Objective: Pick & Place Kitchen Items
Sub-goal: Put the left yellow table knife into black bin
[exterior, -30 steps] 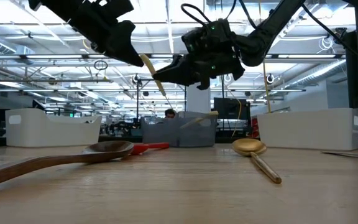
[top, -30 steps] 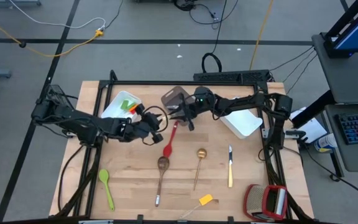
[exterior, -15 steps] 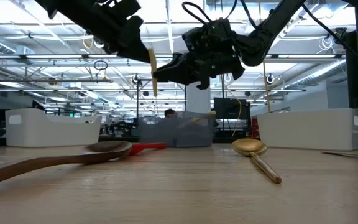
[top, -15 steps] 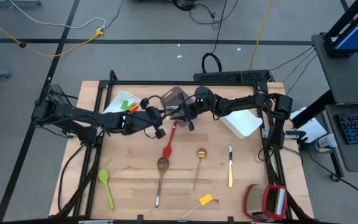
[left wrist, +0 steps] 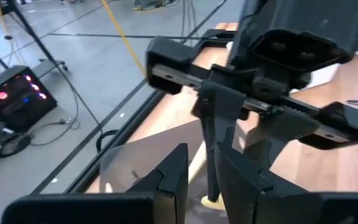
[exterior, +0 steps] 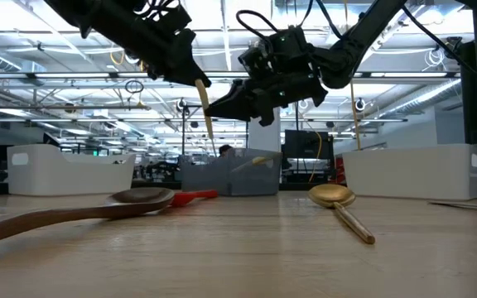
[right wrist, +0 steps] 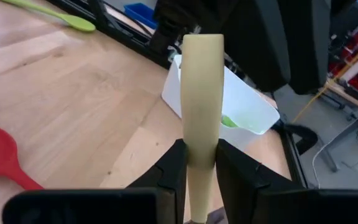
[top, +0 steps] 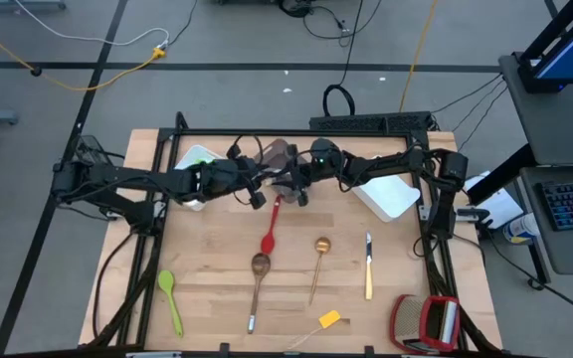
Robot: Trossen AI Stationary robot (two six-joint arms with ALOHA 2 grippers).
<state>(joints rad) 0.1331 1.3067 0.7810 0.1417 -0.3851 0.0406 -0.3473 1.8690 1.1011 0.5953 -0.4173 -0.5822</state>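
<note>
Near edge of tabletop point(top: 207, 298): green spoon point(top: 170, 295) and wooden spoon point(top: 258, 281) await pickup. Farther back, left gripper point(exterior: 195, 76) and right gripper point(right wrist: 199, 167) both clamp the same pale-handled knife point(right wrist: 202, 134) above the grey bin point(exterior: 237, 175), apparently mid-handoff. Next: finish the handoff, lower, release inside.

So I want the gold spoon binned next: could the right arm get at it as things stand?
Probably not yet. The gold spoon lies in the open with nothing on it, but the right gripper is shut on a pale-handled knife up by the grey bin.
</note>
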